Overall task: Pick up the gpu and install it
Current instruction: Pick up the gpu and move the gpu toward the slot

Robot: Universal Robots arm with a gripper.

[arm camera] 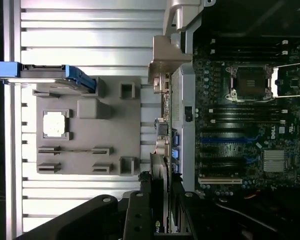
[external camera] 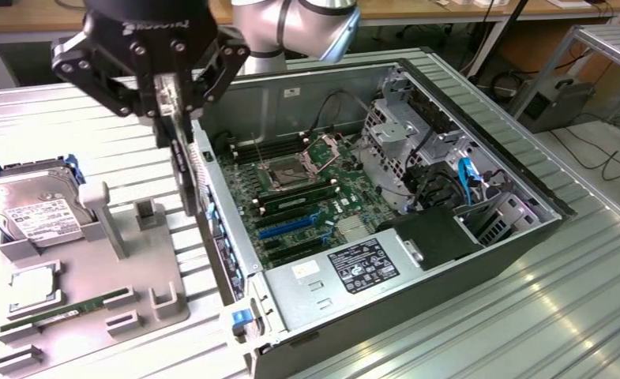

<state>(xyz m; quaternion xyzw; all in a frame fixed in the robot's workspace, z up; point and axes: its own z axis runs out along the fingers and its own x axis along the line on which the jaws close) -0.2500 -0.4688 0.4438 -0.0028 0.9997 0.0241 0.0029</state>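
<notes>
The gpu (external camera: 187,170) hangs edge-on as a thin dark card, and my gripper (external camera: 170,110) is shut on its upper edge. It is held upright in the air just outside the open computer case (external camera: 217,237), over the gap between the case's near wall and the grey holder (external camera: 99,268). In the wrist view the gpu (arm camera: 160,185) runs as a narrow strip between the two black fingers (arm camera: 138,212), beside the case wall. The motherboard (external camera: 299,197) lies in the case, with its blue and black slots (arm camera: 225,142) showing.
On the grey holder (arm camera: 115,130) rest a silver hard drive (external camera: 31,209), a square processor chip (external camera: 35,288) and a green memory stick (external camera: 62,313). The case holds a drive cage (external camera: 404,134), cables and a labelled power supply (external camera: 362,264). A ribbed metal table (external camera: 520,316) lies all around.
</notes>
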